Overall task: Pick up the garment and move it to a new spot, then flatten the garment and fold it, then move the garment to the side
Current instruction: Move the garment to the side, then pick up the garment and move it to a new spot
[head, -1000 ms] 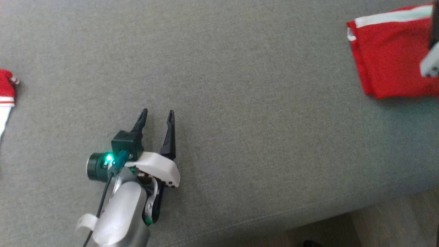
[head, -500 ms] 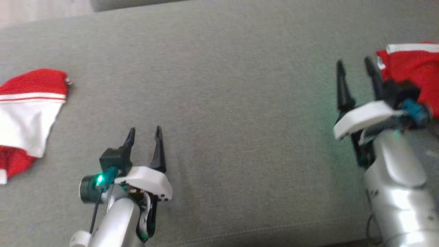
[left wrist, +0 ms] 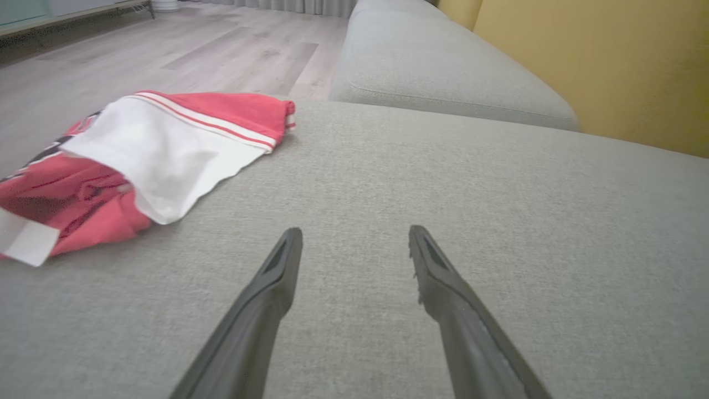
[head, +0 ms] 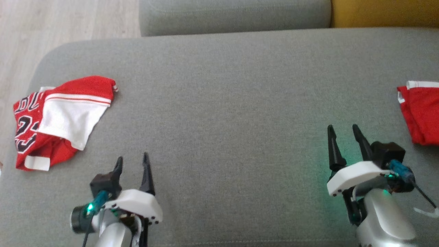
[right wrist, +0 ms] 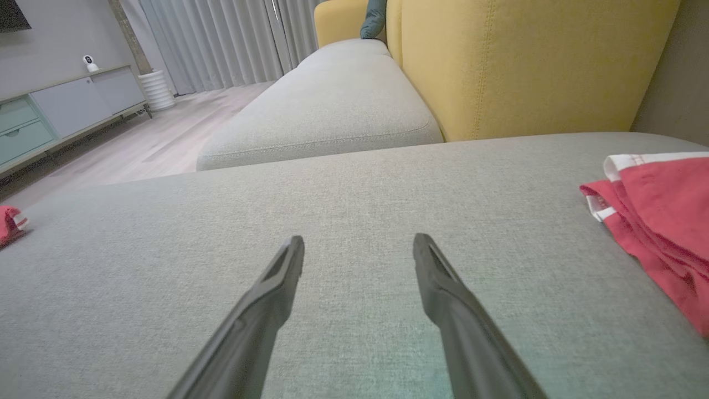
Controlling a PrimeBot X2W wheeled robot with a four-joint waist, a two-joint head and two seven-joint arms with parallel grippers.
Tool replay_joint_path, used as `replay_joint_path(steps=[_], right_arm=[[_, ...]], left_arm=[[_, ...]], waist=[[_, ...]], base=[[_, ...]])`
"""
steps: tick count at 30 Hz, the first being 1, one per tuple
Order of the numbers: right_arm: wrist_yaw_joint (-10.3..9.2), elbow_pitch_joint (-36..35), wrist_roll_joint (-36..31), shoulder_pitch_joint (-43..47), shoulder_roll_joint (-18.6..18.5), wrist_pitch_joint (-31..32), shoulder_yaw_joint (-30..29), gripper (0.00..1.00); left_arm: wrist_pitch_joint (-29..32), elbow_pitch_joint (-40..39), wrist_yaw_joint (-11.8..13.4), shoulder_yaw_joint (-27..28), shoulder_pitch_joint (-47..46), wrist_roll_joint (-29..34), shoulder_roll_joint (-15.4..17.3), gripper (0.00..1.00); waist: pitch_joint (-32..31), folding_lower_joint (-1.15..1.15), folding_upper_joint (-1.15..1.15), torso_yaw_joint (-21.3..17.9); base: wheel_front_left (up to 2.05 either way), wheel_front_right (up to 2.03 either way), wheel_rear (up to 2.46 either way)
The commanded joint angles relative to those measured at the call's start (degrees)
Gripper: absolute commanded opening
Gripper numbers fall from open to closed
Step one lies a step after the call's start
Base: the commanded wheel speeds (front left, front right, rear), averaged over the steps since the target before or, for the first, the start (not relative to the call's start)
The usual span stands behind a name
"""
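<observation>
A crumpled red and white jersey [head: 58, 118] with dark lettering lies at the left end of the grey seat cushion [head: 233, 103]; the left wrist view has the jersey [left wrist: 149, 155] at upper left. A folded red garment with white trim [head: 420, 115] lies at the right edge, and the right wrist view has this folded garment [right wrist: 659, 216] at its right. My left gripper [head: 132, 163] is open and holds nothing, right of and nearer than the jersey. My right gripper [head: 341, 132] is open with nothing in it, left of the folded garment.
A second grey cushion [head: 233, 15] lies beyond the seat, with a yellow backrest [head: 384, 12] at the far right. Wooden floor [head: 65, 24] borders the cushion's rounded left end. A cabinet [right wrist: 61, 111] and curtains [right wrist: 221, 39] stand far off.
The head camera has swung, so the whole scene slid down and right in view. The right gripper has drawn back clear of the folded red garment. Both grippers stay open.
</observation>
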Motion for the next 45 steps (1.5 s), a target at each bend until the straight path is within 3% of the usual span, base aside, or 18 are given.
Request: replay_joint_path(steps=[1,10,17,26,36,39,45], right_arm=[[0.37,-2.1,0.9,-0.4,0.5,-0.6,2.1,1.0],[0.37,-2.6,3.6,1.6,0.5,-0.6,4.0,1.0],[0.37,-2.2,3.8,1.6,0.5,-0.6,5.0,1.0],[0.37,-2.4,5.1,0.8,0.5,-0.6,7.7,1.0],[0.37,-1.7,5.9,0.7,0.5,-0.6,10.8,1.0],[0.37,-1.2,6.1,0.6,0.5,-0.6,12.3,1.0],[0.37,-0.7,6.2,-1.1,0.5,-0.6,15.1,1.0]], left_arm=[[-0.3,-1.9,0.6,2.8,-0.6,0.4,0.5,1.0],[-0.3,-2.9,0.7,5.1,1.2,1.1,0.5,1.0],[-0.3,-3.0,0.6,4.7,1.0,1.1,0.5,1.0],[-0.3,-3.4,0.7,3.3,-0.6,1.0,0.5,1.0],[-0.3,-3.4,1.4,6.4,1.4,0.5,0.5,1.0],[-0.3,-3.4,1.4,7.6,2.1,0.3,0.5,1.0],[-0.3,-3.6,0.4,10.1,2.6,-0.5,0.5,1.0]], waist=[[-1.4,0.0,0.0,0.3],[-3.1,0.0,0.0,0.0],[-2.6,0.0,0.0,2.2],[0.0,0.0,0.0,14.5],[0.6,0.0,0.0,28.5],[0.7,0.0,0.0,30.8],[2.1,0.0,0.0,31.1]], base=[[0.0,0.0,0.0],[0.0,0.0,0.0],[0.0,0.0,0.0],[0.0,0.0,0.0],[0.0,0.0,0.0],[0.0,0.0,0.0],[0.0,0.0,0.0]])
